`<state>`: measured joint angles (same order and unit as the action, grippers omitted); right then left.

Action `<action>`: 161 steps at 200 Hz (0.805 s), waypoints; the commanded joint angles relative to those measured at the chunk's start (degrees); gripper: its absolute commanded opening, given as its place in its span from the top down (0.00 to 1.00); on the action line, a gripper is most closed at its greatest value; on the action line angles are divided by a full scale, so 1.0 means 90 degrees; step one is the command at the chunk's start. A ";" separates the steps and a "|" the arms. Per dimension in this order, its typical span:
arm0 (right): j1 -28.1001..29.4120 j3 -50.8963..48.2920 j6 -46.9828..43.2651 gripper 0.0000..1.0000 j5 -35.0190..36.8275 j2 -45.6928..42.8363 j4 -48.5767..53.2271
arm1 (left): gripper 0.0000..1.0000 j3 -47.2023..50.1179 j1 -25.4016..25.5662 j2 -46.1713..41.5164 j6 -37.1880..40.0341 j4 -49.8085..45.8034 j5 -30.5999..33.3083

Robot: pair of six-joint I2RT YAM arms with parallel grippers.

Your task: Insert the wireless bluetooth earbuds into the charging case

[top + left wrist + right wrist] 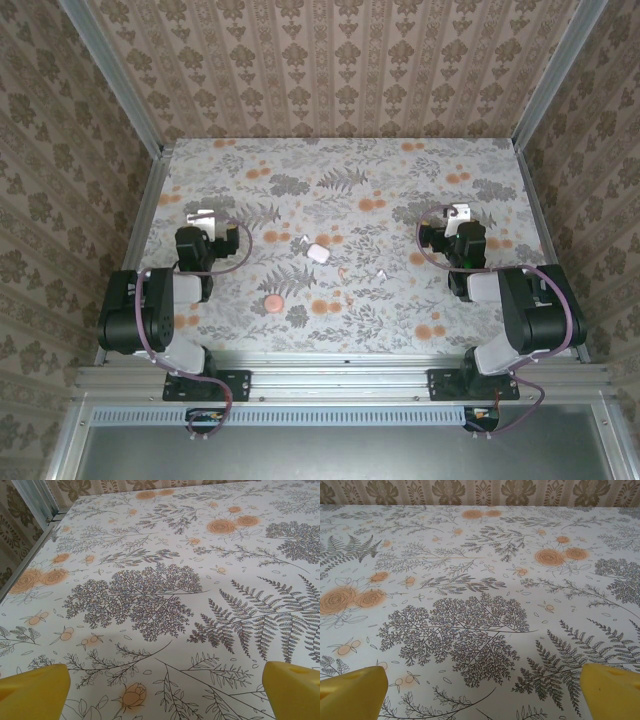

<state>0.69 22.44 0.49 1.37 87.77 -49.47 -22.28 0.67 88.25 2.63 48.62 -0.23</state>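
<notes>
Top, table (440,170): you are looking down on a floral cloth, with patterned wallpaper on three sides.
Top, case (318,253): it lies on the cloth near the middle of the table, between the two arms and askew to the table edges. You cannot tell whether its lid is up.
Top, earbuds (303,240): tiny white bits on the cloth, outside the case. One sits just beside its far-left corner and another lies off toward the right arm. They are too small for you to make out their shape.
Top, pink disc (273,302): on the near side of the case, apart from it, toward the left arm.
Top, left claw (205,218): over the left part of the table, well apart from the case.
Top, right claw (458,212): over the right part of the table, also well apart from the case.
Left wrist, left claw (162,692): its yellow fingers (32,692) sit at the two bottom corners, spread wide, with bare cloth between them and nothing held.
Right wrist, right claw (482,690): here too you see the yellow fingers (612,690) wide apart at the bottom corners, gripping nothing, with fern and flower print between them.
</notes>
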 commanded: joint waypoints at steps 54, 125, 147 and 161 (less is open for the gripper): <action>0.0011 0.0106 0.0124 0.00 0.0140 -0.0005 0.0062 | 0.00 -0.0132 0.0004 -0.0017 0.0061 -0.0021 -0.0033; -0.0007 0.0249 0.0219 0.00 0.0286 -0.0499 0.0680 | 0.00 -0.0149 -0.0061 -0.0027 -0.0005 -0.0056 -0.0135; 0.0077 0.0555 0.0131 0.00 0.0229 -0.1254 0.1811 | 0.00 -0.0080 -0.0057 -0.0231 0.0047 -0.0032 -0.0189; 0.0249 0.1034 0.0391 0.00 0.0353 -0.1766 0.3180 | 0.01 -0.0358 0.0019 -0.0695 0.0090 -0.0907 -0.0091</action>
<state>1.02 25.04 1.48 2.50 79.68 -37.76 -22.28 0.60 87.72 2.66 47.97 -0.51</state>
